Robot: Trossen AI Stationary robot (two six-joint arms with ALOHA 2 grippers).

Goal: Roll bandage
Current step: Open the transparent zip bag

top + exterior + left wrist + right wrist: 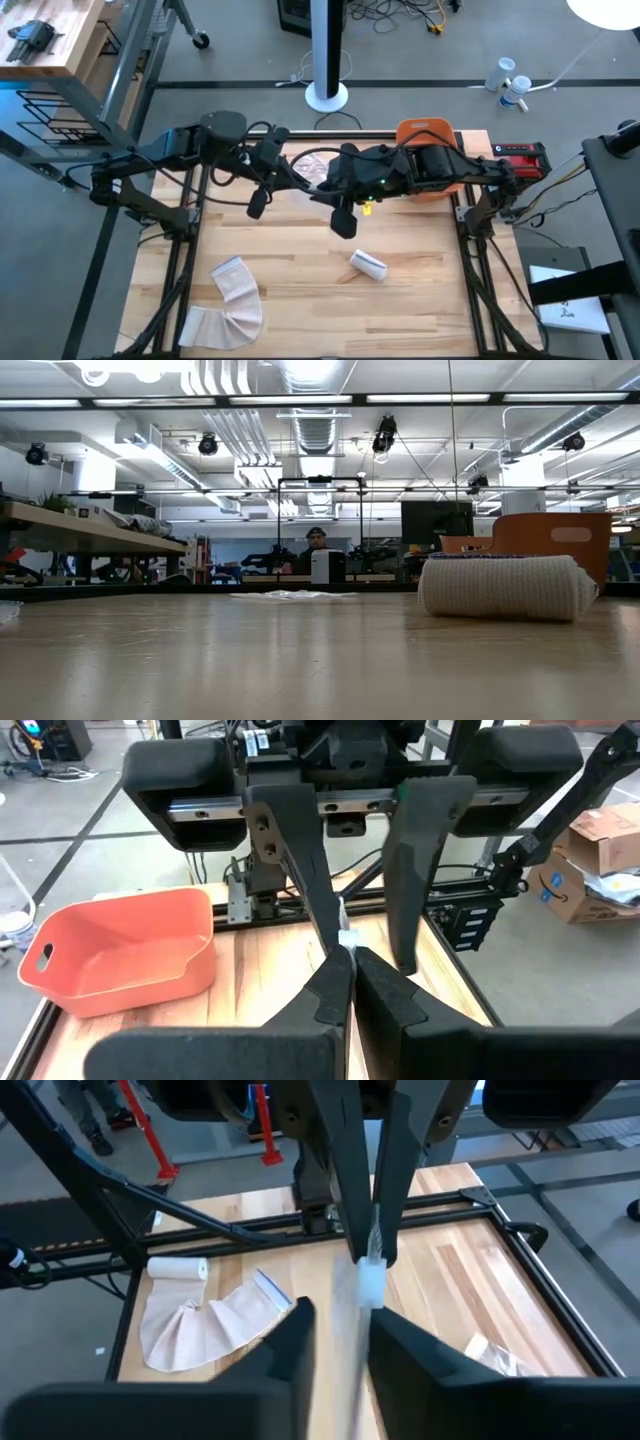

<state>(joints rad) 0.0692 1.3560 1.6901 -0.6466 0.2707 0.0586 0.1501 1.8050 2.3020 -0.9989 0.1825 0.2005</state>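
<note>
Wooden counter (300, 240) carries one finished rolled bandage (368, 265) near its middle, while an unrolled bandage strip (232, 305) lies loose at the front left corner, well apart, with rolling already begun at one end. Above the back, the left pincer (256, 207) is pinched together on a thin white strip, and the right pincer (344, 222) stands narrowly parted with a small white scrap (369, 1283) just beyond its tips.
</note>
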